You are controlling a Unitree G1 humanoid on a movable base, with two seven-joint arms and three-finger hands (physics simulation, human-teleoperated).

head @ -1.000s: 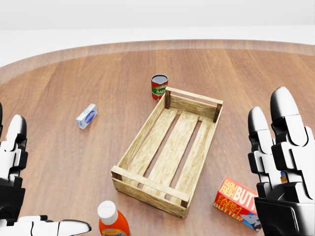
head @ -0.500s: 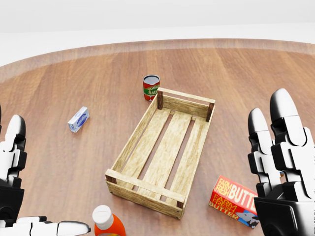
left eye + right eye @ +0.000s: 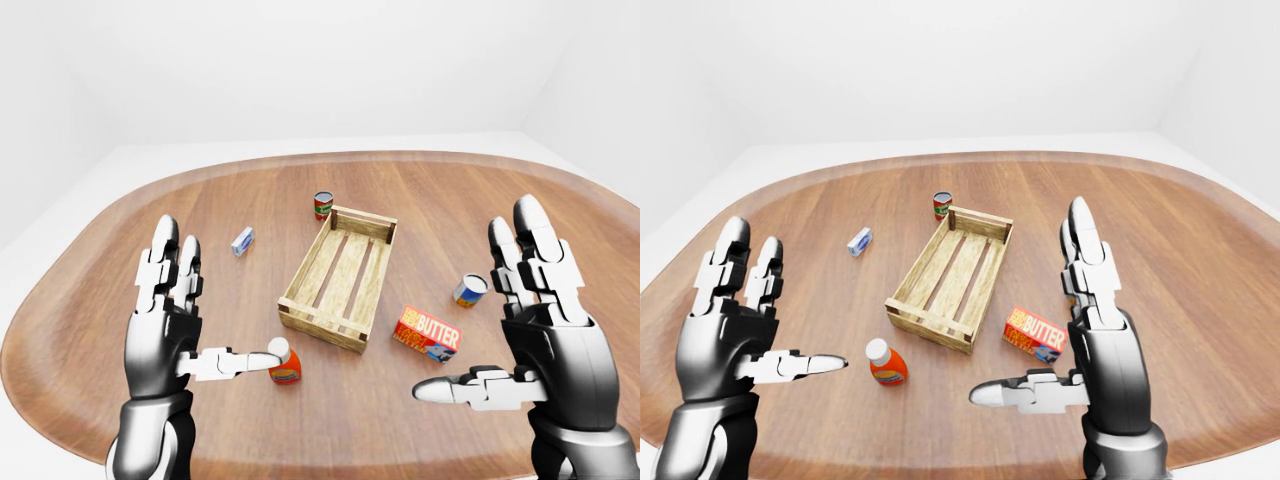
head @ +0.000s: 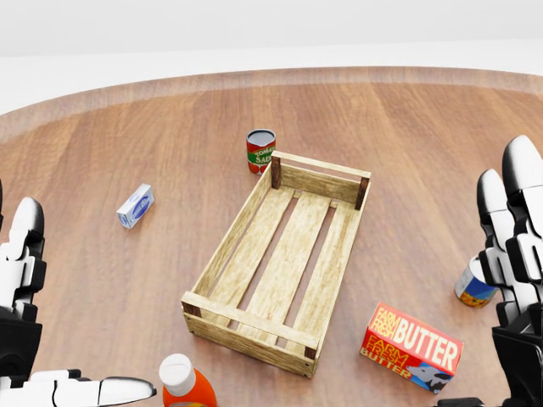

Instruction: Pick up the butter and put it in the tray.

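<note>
Butter (image 4: 415,348) on table just left of right hand (image 3: 545,325) (fingers spread, nothing held); tray (image 4: 284,259) beside.

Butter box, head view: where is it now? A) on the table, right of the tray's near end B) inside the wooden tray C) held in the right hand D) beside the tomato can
A: the butter box lies flat on the table, just right of the tray and outside its slats; the right hand is open and off it.
</note>
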